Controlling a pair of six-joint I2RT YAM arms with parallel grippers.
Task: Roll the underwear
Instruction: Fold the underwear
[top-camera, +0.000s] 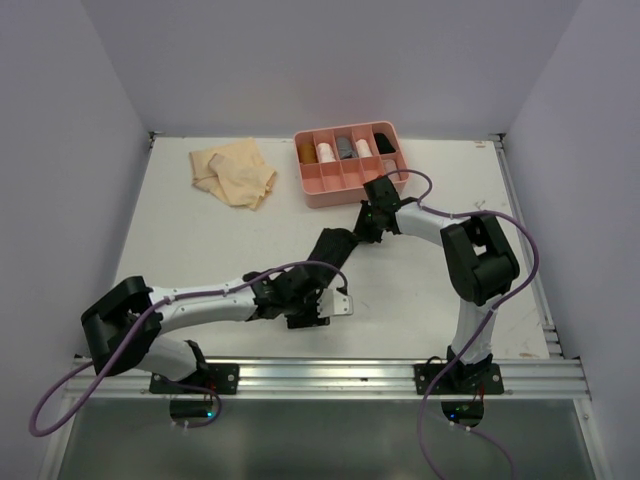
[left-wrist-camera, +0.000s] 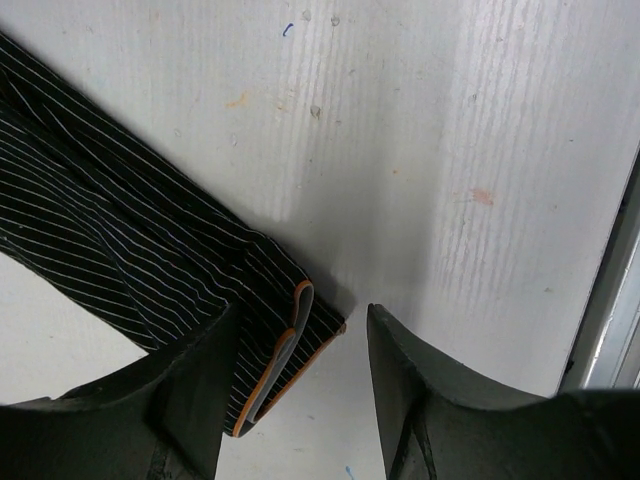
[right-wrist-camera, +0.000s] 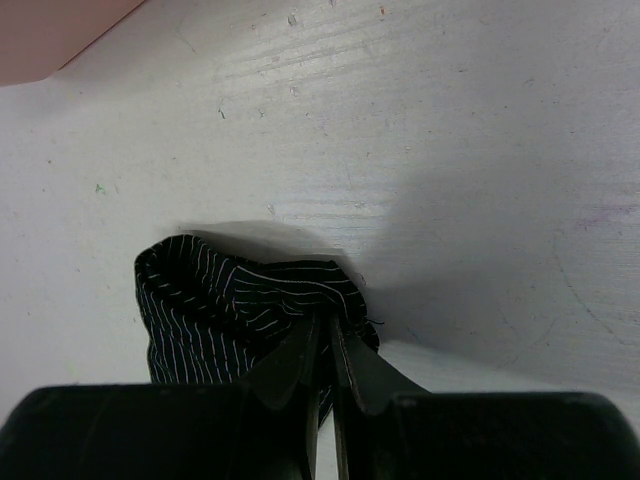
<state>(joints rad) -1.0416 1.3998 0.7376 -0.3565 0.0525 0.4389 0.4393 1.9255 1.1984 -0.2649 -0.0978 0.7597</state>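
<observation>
Okay, black underwear (top-camera: 331, 246) mid-table, a long folded strip, not rolled yet. R gripper (right-wrist-camera: 325, 350) pinches one end tight; L gripper (left-wrist-camera: 302, 312) jaws apart, straddling the orange-trimmed end. Tan underwear (top-camera: 235, 172) crumpled at 11 o'clock, untouched. Tray (top-camera: 322, 192) at 12.

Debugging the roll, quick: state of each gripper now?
Left gripper: open, nothing held; black underwear edge by one finger.
Right gripper: shut on the black underwear.
</observation>
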